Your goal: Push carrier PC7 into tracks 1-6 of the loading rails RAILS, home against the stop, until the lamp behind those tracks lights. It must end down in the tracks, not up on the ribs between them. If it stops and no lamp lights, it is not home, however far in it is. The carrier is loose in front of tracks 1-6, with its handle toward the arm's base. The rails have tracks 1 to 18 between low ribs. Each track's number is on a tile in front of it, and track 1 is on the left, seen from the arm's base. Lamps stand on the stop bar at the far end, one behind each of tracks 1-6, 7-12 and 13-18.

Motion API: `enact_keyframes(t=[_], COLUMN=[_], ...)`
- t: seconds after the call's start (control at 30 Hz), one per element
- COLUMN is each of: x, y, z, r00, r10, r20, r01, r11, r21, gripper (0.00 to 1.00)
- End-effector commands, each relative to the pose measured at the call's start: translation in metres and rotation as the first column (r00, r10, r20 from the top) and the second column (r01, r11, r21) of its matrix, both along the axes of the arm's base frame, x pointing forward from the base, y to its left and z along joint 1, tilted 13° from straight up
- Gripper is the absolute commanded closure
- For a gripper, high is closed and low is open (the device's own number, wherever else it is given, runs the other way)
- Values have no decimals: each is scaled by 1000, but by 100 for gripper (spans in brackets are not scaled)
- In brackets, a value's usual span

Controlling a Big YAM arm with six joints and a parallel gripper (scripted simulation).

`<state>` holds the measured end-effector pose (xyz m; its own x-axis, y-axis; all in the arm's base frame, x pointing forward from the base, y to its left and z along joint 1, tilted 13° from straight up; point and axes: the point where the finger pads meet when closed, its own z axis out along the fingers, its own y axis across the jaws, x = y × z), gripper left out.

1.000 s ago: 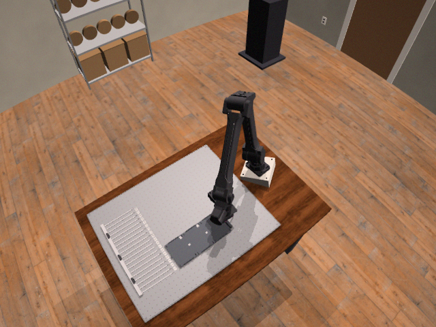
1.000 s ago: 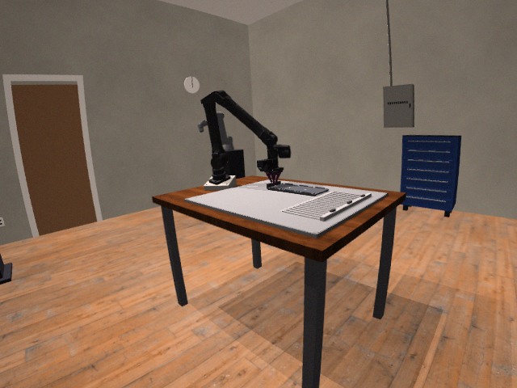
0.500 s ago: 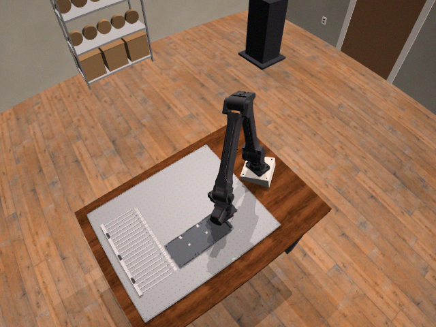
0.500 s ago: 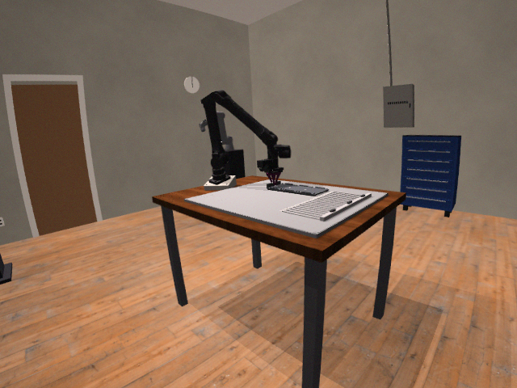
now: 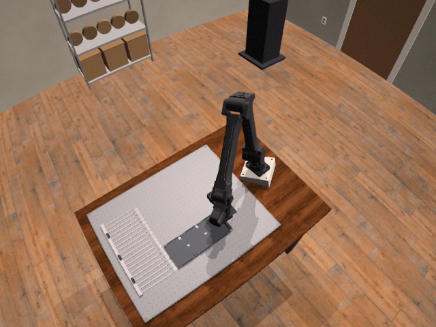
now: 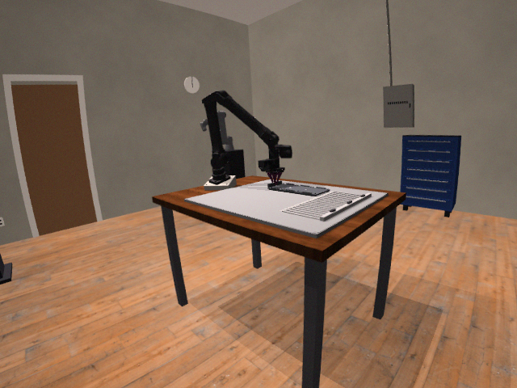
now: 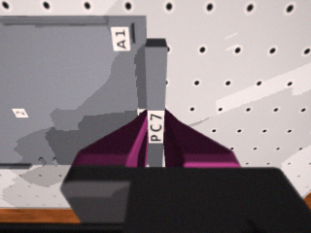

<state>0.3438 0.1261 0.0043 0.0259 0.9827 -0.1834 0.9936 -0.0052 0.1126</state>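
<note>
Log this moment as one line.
gripper: shut on carrier handle | carrier: flat, before rails | lamps: unlit

wooden table [image 6: 233,223] carries grey perforated board [image 6: 250,204].

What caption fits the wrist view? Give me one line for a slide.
Tool shut on the upright PC7 handle, carrier plate lying flat on the perforated board.

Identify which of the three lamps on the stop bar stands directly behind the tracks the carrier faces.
The lamp at the bar's near end in the top view; carrier PC7 lies before its tracks.
</note>
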Motion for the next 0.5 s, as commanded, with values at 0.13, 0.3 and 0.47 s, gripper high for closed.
enact_keyframes(t=[0.13, 0.3, 0.47], x=[37, 40, 45], y=[4, 4, 4], z=[14, 14, 15], r00=[999, 999, 999], r10=[-10, -10, -10], r20=[46, 45, 46], r01=[9, 9, 9], r11=[1000, 1000, 1000], r21=[17, 16, 16], gripper=[100, 100, 100])
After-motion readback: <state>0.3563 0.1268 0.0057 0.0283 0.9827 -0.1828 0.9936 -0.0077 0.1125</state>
